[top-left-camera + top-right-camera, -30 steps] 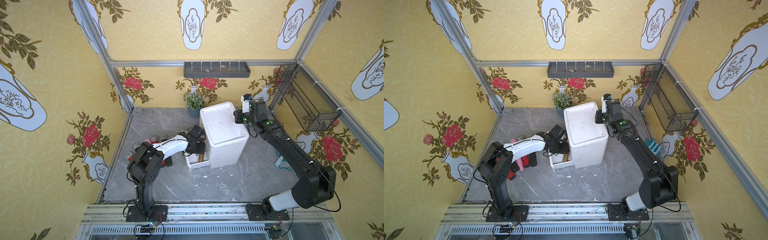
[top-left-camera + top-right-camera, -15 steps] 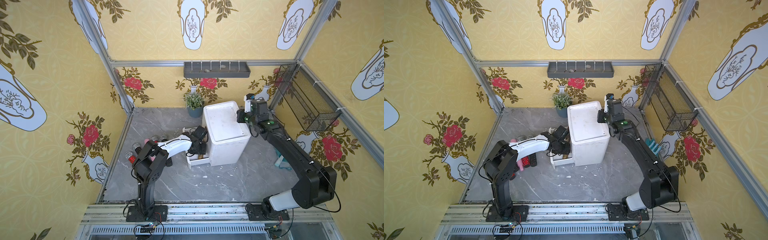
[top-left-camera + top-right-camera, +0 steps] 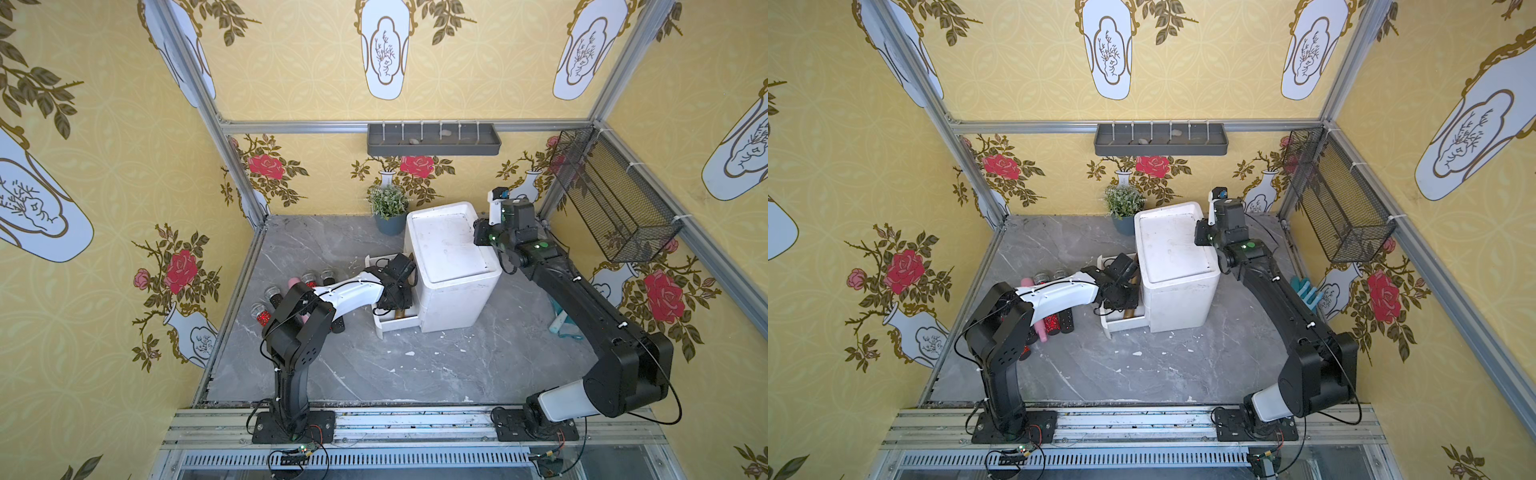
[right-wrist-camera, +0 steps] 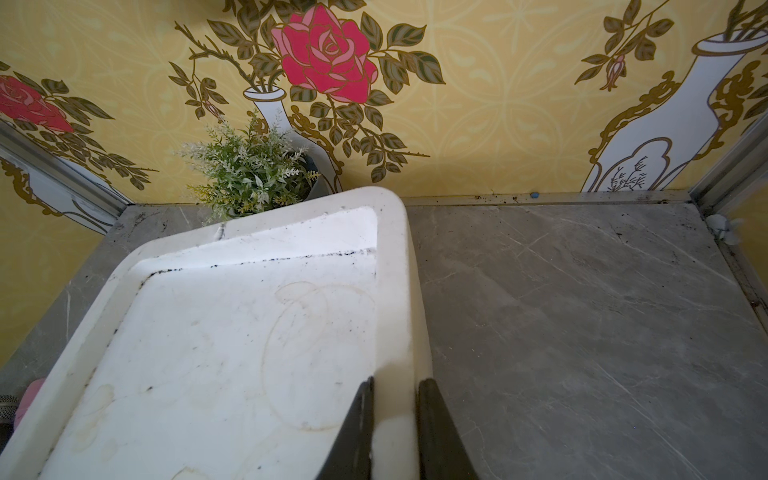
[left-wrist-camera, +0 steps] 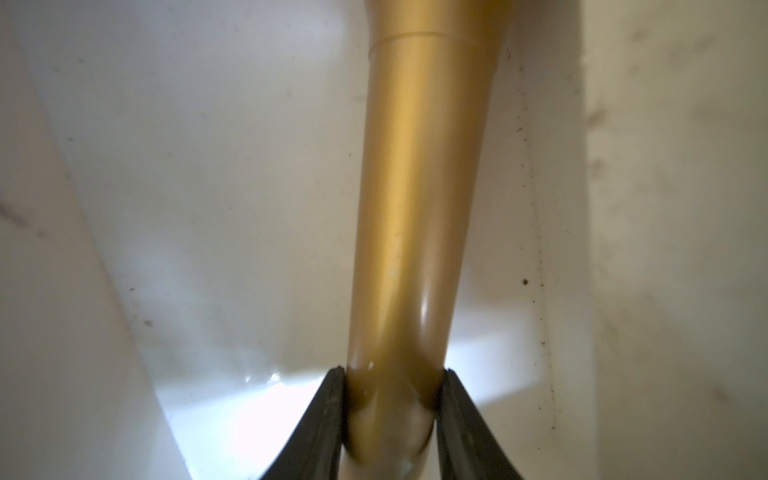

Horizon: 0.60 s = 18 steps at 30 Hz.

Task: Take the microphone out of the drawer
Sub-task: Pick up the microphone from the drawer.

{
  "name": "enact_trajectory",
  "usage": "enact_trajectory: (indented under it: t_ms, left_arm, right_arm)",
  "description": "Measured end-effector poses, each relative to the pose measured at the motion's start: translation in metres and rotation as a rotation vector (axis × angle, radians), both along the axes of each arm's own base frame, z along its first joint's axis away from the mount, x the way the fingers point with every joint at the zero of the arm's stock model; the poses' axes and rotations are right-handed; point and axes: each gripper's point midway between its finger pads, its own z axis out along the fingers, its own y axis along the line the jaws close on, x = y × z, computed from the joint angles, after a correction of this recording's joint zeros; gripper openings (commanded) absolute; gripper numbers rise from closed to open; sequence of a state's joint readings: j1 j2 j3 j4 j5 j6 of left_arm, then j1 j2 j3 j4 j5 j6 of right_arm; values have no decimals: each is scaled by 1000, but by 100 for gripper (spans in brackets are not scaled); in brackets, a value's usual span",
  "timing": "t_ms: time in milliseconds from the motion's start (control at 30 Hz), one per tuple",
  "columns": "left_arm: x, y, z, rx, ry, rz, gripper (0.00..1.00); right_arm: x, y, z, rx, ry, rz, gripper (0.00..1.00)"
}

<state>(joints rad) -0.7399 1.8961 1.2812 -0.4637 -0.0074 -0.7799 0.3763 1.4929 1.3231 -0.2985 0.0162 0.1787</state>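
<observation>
Gold microphone (image 5: 419, 199) lies flat on the floor of the white drawer (image 3: 397, 326), which is pulled partway out at the foot of the white cabinet (image 3: 451, 245). Left gripper (image 5: 394, 371) is down inside the drawer, closed on the thin end of the microphone handle; both fingers (image 5: 332, 407) press against its sides. The wider end of the microphone runs away from the gripper, out of frame. One drawer wall runs close along one side of the handle; the other side has more bare floor. In both top views the left wrist covers most of the drawer opening, and only a sliver of gold shows beside it; the cabinet body stands just to the right of the opening. Right gripper (image 4: 397, 381) is clamped on the raised rim of the cabinet top, one finger on the recessed panel side, one outside the edge. Potted plant (image 3: 388, 205) sits just behind the cabinet against the back wall. A row of other microphones (image 3: 309, 278), pink, red-glitter and black, lies on the counter (image 3: 415, 374) under the left forearm, near the drawer but apart from it. Wire basket (image 3: 615, 208) hangs on the right wall, grey shelf (image 3: 432, 139) on the back wall, and a teal plastic piece (image 3: 1306, 289) rests by the right wall behind the right arm.
</observation>
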Motion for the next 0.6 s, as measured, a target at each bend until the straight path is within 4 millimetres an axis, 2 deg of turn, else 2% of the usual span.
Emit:
enact_trajectory:
  t_ms: [400,600]
  left_arm:
    - [-2,1,5,-49,-21,73,14]
    - [0,-3,3,-85,-15,118,14]
  right_arm:
    - [1,10,-1,-22,-2,11,9]
    - [3,10,0,-36,-7,9,9]
